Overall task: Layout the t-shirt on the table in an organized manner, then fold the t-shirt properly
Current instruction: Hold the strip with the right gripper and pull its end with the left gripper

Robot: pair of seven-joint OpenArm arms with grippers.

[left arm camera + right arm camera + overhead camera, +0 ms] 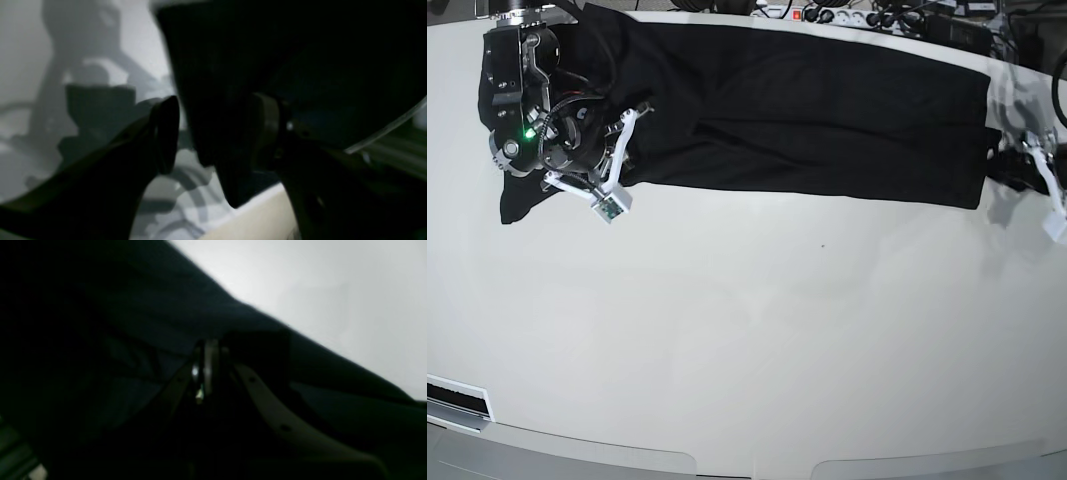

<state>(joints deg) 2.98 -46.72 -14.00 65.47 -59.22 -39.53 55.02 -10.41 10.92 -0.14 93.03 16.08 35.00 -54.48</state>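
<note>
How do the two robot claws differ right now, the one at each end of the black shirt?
The left gripper stands open, its fingers apart and empty; the right gripper is shut, empty above the cloth. In the base view the left one sits just off the shirt's end, at the edge of the table, while the right one lies over the other end. Both are raised above the shirt.

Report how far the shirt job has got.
Done: the t-shirt lies stretched in a long band across the far side of the table, one lengthwise fold seemingly in. In hand: the right end effector is shut on nothing above one end; the left end effector stands open at the other end, no cloth between its fingers. Left: smoothing the bunched end and the crosswise folds.
</note>
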